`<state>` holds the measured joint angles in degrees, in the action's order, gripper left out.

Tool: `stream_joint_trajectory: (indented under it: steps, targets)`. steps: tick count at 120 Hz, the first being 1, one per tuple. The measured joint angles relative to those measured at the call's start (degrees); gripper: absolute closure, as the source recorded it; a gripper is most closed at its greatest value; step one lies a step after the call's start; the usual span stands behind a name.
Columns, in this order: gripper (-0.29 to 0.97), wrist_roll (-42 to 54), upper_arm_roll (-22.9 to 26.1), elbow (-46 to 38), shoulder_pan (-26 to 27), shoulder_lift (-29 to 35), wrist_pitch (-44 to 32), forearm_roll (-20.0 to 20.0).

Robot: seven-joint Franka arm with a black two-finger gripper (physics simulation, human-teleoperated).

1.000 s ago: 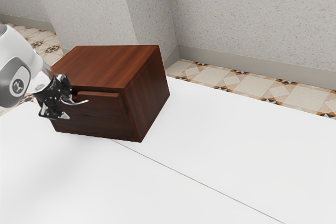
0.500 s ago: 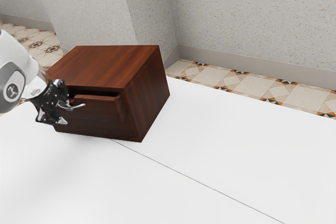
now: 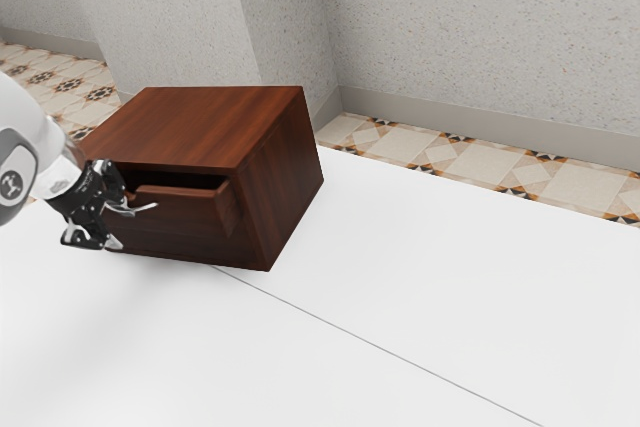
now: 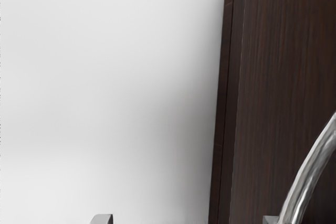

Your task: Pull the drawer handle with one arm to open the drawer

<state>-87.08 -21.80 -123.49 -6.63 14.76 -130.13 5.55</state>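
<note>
A dark wooden cabinet (image 3: 215, 127) stands on the white table. Its top drawer (image 3: 190, 209) sticks out a short way toward the exterior view's left, leaving a dark gap under the cabinet top. The curved silver handle (image 3: 142, 209) juts from the drawer front, and it shows close up in the wrist view as the handle (image 4: 312, 174) against the dark wood drawer front (image 4: 283, 77). My gripper (image 3: 116, 225) is at the handle, its fingers spread apart around it. Two pale fingertips (image 4: 103, 219) show wide apart in the wrist view.
The white table (image 3: 400, 307) stretches wide toward the exterior view's right and front. Grey walls and a patterned tile floor (image 3: 480, 162) lie behind the cabinet. A faint seam crosses the tabletop diagonally.
My gripper has moved toward the exterior view's left and slightly down, and the top drawer has slid out of the cabinet with it, widening the gap.
</note>
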Motion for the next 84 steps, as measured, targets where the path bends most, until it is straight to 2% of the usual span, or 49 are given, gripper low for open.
stream_joint_trajectory:
  steps: [84]
  targets:
    - [0.47,-0.4,0.0,-3.0,0.4,3.6,-0.8,-0.4]
